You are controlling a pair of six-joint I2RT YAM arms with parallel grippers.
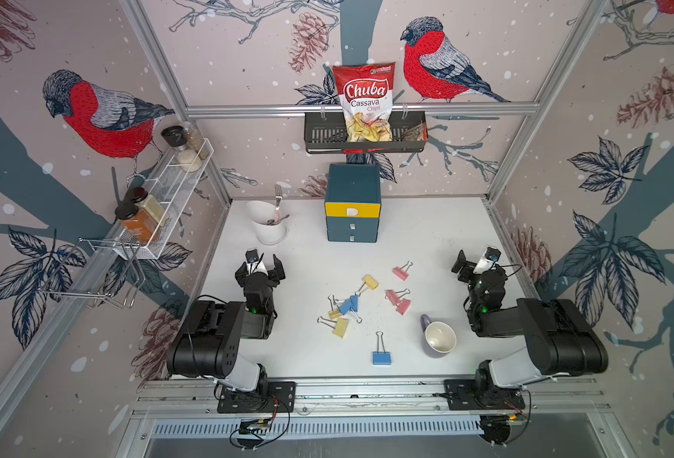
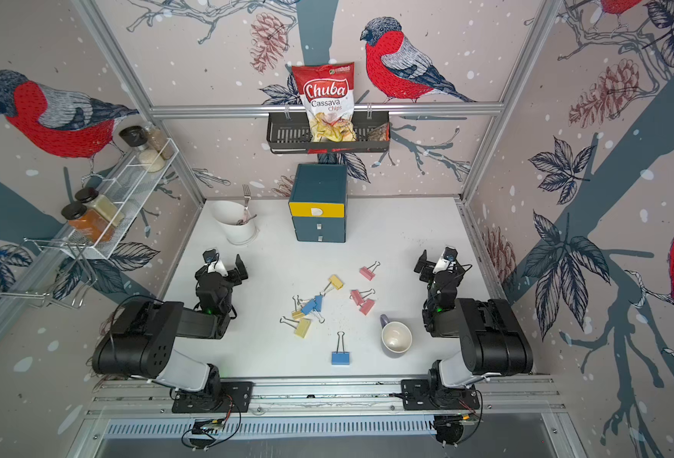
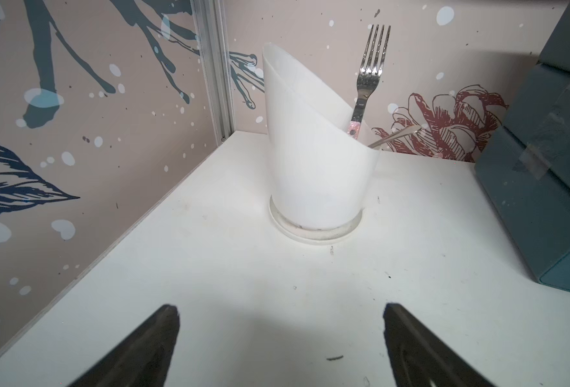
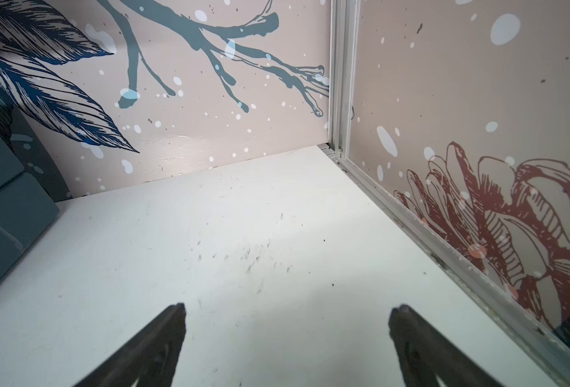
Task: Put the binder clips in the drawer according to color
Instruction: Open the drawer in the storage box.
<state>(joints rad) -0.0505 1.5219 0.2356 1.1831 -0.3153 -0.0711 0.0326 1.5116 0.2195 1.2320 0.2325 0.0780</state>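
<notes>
Top views, both of them, show the job at its start: the binder clips (image 1: 347, 306) lie loose on the white bench (image 1: 426, 238) between the two arms, and the drawer (image 1: 352, 206) stands at the back wall with all three fronts shut. The left pincer (image 1: 268, 261) and right pincer (image 1: 472, 263) hover wide apart and empty, each well clear of the clips. No clip looks sorted yet, so the next move is probably to pull a drawer open by its small white tab, which calls for a fine pinch, or to lift a clip. The lone blue clip (image 1: 382, 357) near the front edge lies free, whereas blue and yellow ones in the middle lie tangled, handles crossing. A mug (image 1: 439, 337) sits just beside the pink pair, narrowing the right arm's approach there; the bench between clips and drawer is bare. Left wrist view looks over spread, empty jaws at a white cutlery holder (image 3: 314, 160) with a fork (image 3: 374, 67), the drawer's teal side near it. Right wrist view shows jaws equally wide over scuffed bare bench running to the corner post, with the drawer at the frame's edge.
</notes>
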